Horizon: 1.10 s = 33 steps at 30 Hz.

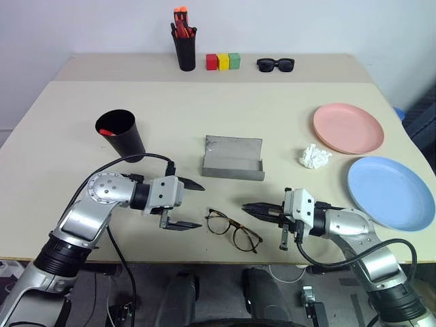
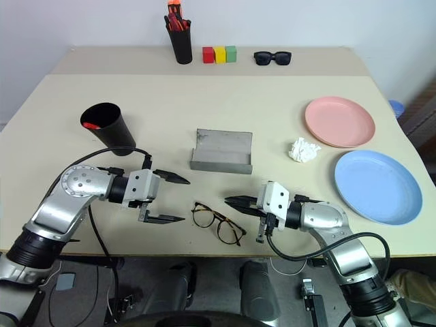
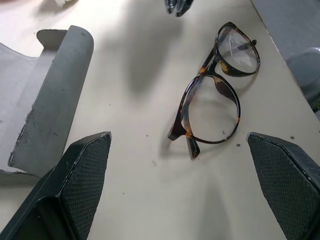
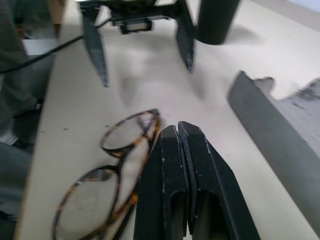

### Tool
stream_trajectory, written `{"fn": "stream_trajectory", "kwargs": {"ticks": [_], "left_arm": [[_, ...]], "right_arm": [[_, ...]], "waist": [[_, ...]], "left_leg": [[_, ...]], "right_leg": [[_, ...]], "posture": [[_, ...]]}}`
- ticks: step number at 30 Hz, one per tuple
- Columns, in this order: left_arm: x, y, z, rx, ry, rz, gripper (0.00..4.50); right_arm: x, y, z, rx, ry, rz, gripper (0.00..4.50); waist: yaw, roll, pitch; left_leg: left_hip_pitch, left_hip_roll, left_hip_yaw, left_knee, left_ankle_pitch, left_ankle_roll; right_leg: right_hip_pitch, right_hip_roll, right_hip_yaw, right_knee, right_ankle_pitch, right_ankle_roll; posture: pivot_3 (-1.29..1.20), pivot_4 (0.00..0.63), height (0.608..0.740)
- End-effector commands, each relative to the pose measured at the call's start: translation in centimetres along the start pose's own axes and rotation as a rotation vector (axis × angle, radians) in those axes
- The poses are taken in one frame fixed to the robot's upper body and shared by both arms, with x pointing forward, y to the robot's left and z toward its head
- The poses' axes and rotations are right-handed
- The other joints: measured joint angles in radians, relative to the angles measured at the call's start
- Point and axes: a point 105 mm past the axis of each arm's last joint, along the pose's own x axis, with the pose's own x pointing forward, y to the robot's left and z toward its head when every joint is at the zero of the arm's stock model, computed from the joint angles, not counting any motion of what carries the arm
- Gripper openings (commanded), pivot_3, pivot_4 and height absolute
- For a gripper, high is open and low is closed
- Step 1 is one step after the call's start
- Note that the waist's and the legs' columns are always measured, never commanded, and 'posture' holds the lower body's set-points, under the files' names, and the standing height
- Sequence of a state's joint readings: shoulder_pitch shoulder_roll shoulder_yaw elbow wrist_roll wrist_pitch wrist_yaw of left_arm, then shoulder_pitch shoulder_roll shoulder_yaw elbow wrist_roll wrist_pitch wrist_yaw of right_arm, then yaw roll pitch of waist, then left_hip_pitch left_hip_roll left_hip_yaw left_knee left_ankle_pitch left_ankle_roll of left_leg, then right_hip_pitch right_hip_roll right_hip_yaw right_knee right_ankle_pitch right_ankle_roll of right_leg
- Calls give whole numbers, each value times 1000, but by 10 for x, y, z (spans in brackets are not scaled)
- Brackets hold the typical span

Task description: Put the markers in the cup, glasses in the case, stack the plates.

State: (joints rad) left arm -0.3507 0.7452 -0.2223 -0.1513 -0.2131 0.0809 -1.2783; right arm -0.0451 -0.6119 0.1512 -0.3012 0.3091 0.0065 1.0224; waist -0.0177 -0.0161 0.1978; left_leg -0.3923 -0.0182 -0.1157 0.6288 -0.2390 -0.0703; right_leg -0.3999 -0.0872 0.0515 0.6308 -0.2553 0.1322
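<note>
I am looking down over the near edge of the table [image 1: 61, 136], where the glasses [image 1: 234, 231] are lying folded on the bare top between my two grippers, touched by neither. The left gripper [image 1: 189, 205] is hovering just beside them on the left with its fingers spread wide, nothing between them. The right gripper [image 1: 248, 208] is pointing in from the other side, its two fingers pressed flat together and gripping nothing, tips close to the frame; the right wrist view is showing the lenses lying just beside those closed fingers [image 4: 180, 185]. A little farther in, the case [image 1: 232, 159] is sitting open in the middle of the table, its lid standing up behind an empty tray. To its left the cup [image 1: 122, 133] is standing upright, with something red showing inside at the rim; I cannot tell whether both markers are in it. To the right a crumpled white tissue [image 1: 314, 156] is lying near the pink plate [image 1: 348, 127], and the blue plate [image 1: 390, 191] is resting nearer to me, side by side with the pink one rather than stacked. Along the far edge are standing a pen holder [image 1: 184, 48] bristling with orange-red pens, three small blocks [image 1: 223, 61] in red, yellow and green, and black sunglasses [image 1: 275, 65].
</note>
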Motion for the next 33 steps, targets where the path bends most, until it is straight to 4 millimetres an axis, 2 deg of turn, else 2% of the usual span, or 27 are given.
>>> {"fn": "stream_trajectory", "kwargs": {"ticks": [1, 5, 14, 17, 21, 27, 33], "left_arm": [[-5, 5, 6, 38, -2, 7, 4490], [-6, 5, 6, 39, -1, 1, 4490], [-7, 6, 6, 45, 4, -10, 4490], [-6, 6, 7, 46, 3, -12, 4490], [-7, 6, 7, 46, 6, -11, 4490], [-8, 5, 6, 38, 12, 3, 4490], [-10, 4, 5, 34, 20, 19, 4490]], "right_arm": [[2, 13, 11, -77, -20, 105, 23], [-1, 25, 8, -103, -3, 209, 23], [-17, 52, -19, -136, 101, 414, 23], [-19, 58, -27, -118, 125, 433, 23], [-13, 57, -32, -94, 140, 408, 23], [7, 42, -37, -59, 126, 305, 23], [12, 33, -39, -64, 132, 280, 23]], "waist": [[0, 0, 0], [0, 0, 0], [1, 0, 0], [1, 0, 0], [-1, 0, 0], [0, 0, 0], [1, 0, 0]], "left_leg": [[0, 0, 0, 0, 0, 0], [0, 0, 0, 0, 0, 0], [0, 0, 0, 0, 0, 0], [0, 0, 0, 0, 0, 0], [1, 0, 0, 1, 0, 0], [1, 0, 0, 1, 0, 0], [1, 0, 0, 1, 0, 0]], "right_leg": [[0, 0, 0, 0, 0, 0], [0, 0, 0, 0, 0, 0], [1, 0, 0, 0, 0, 0], [1, 0, 0, 0, 0, 0], [1, 0, 0, 0, 0, 0], [1, 0, 0, 0, 0, 0], [1, 0, 0, 0, 0, 0]], "posture": [[0, 150, 740], [0, 150, 740], [0, 150, 740], [0, 150, 740], [0, 150, 740], [0, 150, 740], [0, 150, 740]]}}
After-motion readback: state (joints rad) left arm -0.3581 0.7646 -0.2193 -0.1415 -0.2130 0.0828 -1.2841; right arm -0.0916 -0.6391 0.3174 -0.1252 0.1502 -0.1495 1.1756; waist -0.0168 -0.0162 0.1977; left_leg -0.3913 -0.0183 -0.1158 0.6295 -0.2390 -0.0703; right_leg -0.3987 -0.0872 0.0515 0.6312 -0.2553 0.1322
